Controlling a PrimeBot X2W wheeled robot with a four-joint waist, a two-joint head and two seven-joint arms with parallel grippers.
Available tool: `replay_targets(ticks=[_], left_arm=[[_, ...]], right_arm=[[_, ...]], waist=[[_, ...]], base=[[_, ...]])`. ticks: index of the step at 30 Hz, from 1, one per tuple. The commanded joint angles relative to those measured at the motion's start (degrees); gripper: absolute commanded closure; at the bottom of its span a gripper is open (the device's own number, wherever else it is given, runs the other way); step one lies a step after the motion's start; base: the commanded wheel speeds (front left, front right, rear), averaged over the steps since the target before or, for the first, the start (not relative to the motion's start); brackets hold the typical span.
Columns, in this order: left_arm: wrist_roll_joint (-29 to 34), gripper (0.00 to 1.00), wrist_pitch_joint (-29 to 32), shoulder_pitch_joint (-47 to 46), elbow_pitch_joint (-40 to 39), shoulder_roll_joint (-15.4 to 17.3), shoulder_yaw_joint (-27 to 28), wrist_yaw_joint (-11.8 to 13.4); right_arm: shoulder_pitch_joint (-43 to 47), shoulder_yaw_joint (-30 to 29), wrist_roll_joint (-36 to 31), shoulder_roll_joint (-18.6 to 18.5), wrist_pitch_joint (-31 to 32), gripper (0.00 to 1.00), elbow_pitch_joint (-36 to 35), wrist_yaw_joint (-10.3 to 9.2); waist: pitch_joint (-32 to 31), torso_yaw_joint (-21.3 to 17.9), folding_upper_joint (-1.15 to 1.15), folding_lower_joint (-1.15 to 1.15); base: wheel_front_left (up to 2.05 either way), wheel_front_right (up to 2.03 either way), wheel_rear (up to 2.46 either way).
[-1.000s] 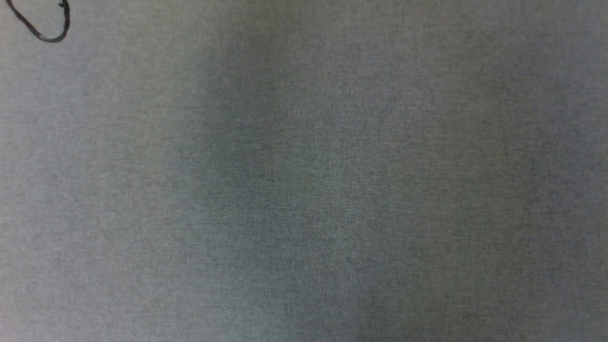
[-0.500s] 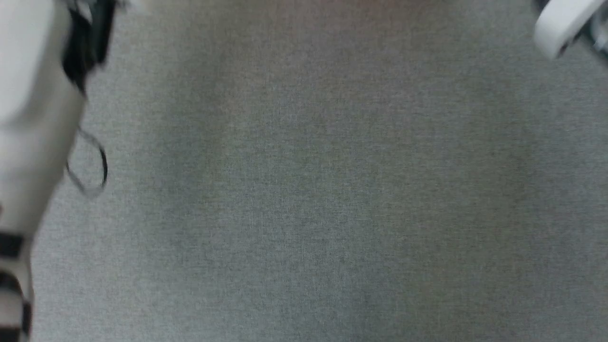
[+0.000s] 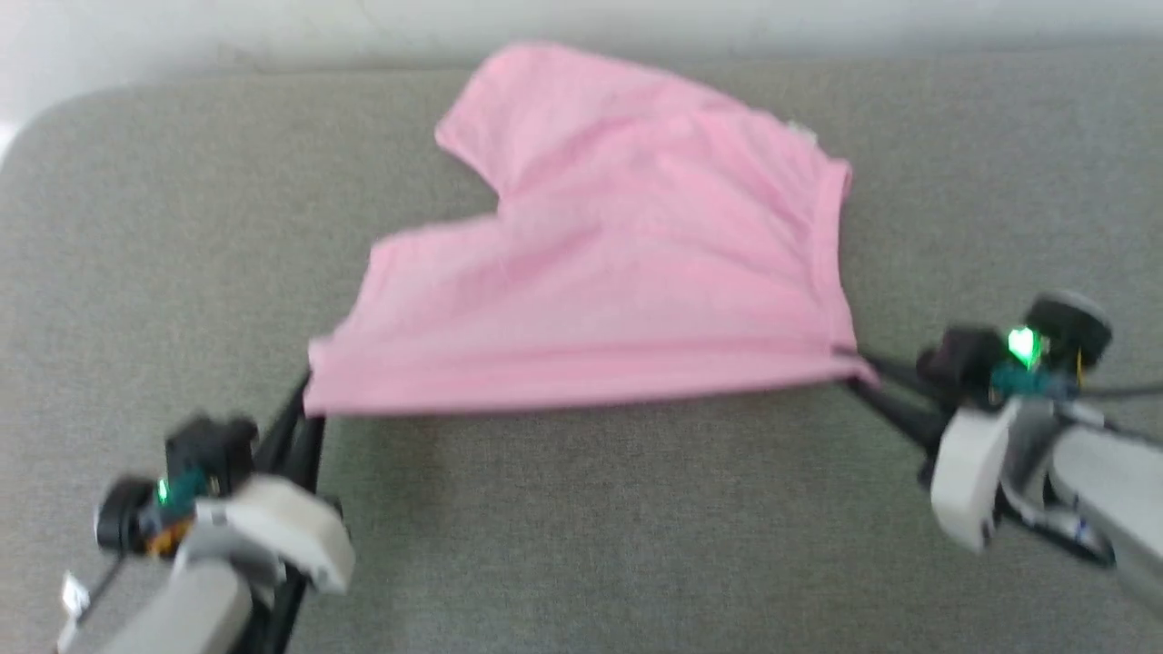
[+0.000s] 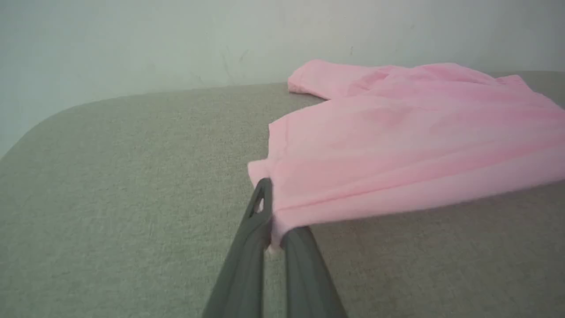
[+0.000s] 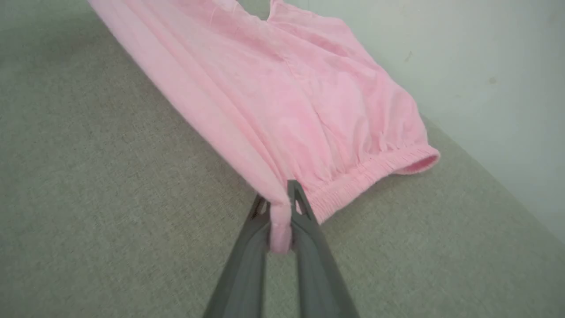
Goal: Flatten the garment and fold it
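**Left tool (image 3: 309, 400) and right tool (image 3: 859, 372) clamped on the garment (image 3: 618, 272)**

Each tool is pinched shut on a near corner, the right one at the end of the gathered waistband (image 5: 375, 170). The pink shorts are pulled straight between them, spread across the far half of the grey bench (image 3: 581, 527).

Setting: a plain indoor work station, more test bench than furnished room, as far as I can judge from my feeds. Item one: a table (image 3: 581, 545) covered in grey woven cloth, with a rounded corner (image 3: 54, 127). Item two: a bare pale wall (image 4: 132, 39) directly behind the table's far edge, carrying a few small scuffs (image 4: 227, 66). Item three: a pink garment (image 3: 618, 272) spread on the cloth. What kind of building holds it, I cannot tell.
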Motion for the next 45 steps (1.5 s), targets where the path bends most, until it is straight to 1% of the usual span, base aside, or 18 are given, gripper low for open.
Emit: replay_targets(ticks=[1,4,7,11,14,18,22,25,28,31,36,39,45], left_arm=[[0.02,1.0,-0.28,1.62,-0.41,0.95,0.42,0.93],[-1.19,1.0,-0.28,8.89,-3.14,1.82,0.23,2.55],[-2.22,1.0,-0.28,15.27,-6.01,3.03,1.4,4.93],[-3.7,1.0,-0.28,21.81,-9.31,4.01,2.4,7.03],[-3.71,1.0,-0.27,23.86,-11.42,4.63,2.7,7.83],[-2.1,1.0,-0.08,21.69,-12.96,5.7,2.73,7.75],[0.01,1.0,1.03,14.3,-13.17,6.05,2.47,5.56],[2.76,1.0,3.27,6.13,-12.48,5.74,1.1,3.11],[5.05,1.0,4.89,-2.78,-9.48,4.87,0.17,0.0],[6.04,1.0,6.18,-11.38,-5.56,2.47,-0.53,-3.08],[7.31,1.0,9.27,-23.7,2.36,-0.94,-2.19,-7.94],[8.06,1.0,11.26,-30.13,7.94,-3.1,-3.72,-11.05],[9.22,1.0,13.34,-40.35,21.27,-7.09,-5.61,-15.18]], right_arm=[[1.66,0.1,0.59,-0.85,0.16,1.0,-0.31,-0.13],[8.04,0.37,0.98,-2.7,1.17,1.0,-3.33,-0.13],[14.33,-0.54,1.4,-3.83,2.56,1.0,-6.72,-0.13],[21.98,-3.63,0.85,-5.15,4.24,1.0,-11.13,-0.13],[27.23,-7.73,0.14,-5.31,5.27,1.0,-13.85,-0.13],[31.27,-14.71,-2.24,-4.28,6.58,1.0,-16.77,-0.13],[32.15,-22.48,-4.57,-2.4,8.76,1.0,-18.39,-0.13],[31.75,-27.62,-5.95,-1.15,10.81,1.0,-19.55,-0.13],[30.98,-31.82,-7.41,-0.12,12.3,1.0,-20.64,-0.13],[29.97,-34.99,-8.07,1.14,13.5,1.0,-21.12,-0.13],[26.13,-37.64,-9.15,3.5,15.35,1.0,-20.99,-0.13],[23.25,-38.08,-10.01,4.24,16.14,1.0,-19.84,-0.13],[17.01,-36.85,-10.76,5.3,17.39,1.0,-16.1,-0.13]], waist=[[-5.25,-0.13,0.0,0.03],[-7.86,0.22,0.0,0.03],[-9.6,0.32,0.0,0.03],[-10.47,1.02,0.0,0.03],[-10.32,1.83,0.0,0.03],[-9.26,2.05,0.0,0.03],[-7.07,1.44,0.0,0.03],[-4.23,0.63,0.0,0.03],[-1.22,-0.45,0.0,0.03],[1.71,-1.61,0.0,0.03],[7.07,-4.07,0.0,0.03],[10.02,-5.1,0.0,0.03],[14.95,-7.29,0.0,0.03]], base=[[0.0,0.0,0.0],[0.0,0.0,0.0],[0.0,0.0,0.0],[0.0,0.0,0.0],[0.0,0.0,0.0],[0.0,0.0,0.0],[0.0,0.0,0.0],[0.0,0.0,0.0],[0.0,0.0,0.0],[0.0,0.0,0.0],[0.0,0.0,0.0],[0.0,0.0,0.0],[0.0,0.0,0.0]])
